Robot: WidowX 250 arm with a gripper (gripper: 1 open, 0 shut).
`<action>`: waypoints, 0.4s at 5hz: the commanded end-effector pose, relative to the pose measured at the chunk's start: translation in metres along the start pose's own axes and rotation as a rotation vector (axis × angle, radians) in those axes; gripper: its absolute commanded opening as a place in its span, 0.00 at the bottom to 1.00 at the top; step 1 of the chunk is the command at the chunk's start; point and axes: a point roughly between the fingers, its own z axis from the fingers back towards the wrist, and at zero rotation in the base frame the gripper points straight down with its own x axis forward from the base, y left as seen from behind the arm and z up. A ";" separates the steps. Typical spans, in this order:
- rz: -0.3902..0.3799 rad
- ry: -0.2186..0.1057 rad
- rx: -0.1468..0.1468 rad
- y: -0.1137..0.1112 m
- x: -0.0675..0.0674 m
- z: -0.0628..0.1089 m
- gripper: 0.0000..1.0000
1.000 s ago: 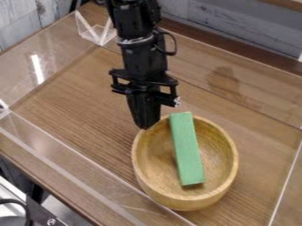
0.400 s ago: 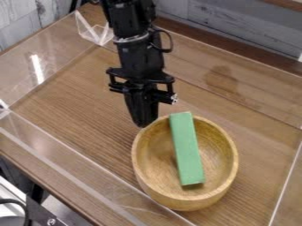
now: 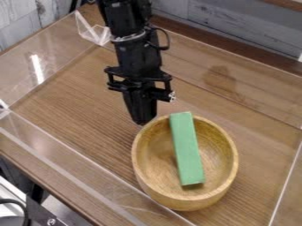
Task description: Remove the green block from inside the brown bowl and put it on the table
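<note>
Compared with a second ago, my claw [image 3: 141,117] has shifted a little toward the left and far side of the picture, so its tip now sits just outside the brown bowl [image 3: 185,164] instead of over the rim; the bowl and the block have not moved. From my seat the claw points steeply down, its dark fingers pressed together into one narrow tip with nothing between them, so I read it as closed and empty. Its tip hangs low over the table [image 3: 83,115], close to the far-left edge of the bowl's rim, though I cannot tell whether it touches the wood.

Just right of the claw and toward the camera lies the green block [image 3: 184,149], inside the bowl. It stretches lengthwise from the far rim down toward the near inner wall, its far end raised near the rim, beside the claw's tip. Low clear plastic walls [image 3: 71,172] edge the table around all this.
</note>
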 end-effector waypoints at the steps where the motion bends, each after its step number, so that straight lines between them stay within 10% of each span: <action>1: 0.094 -0.101 0.004 -0.022 -0.002 0.010 1.00; 2: 0.145 -0.114 -0.007 -0.038 -0.005 0.004 1.00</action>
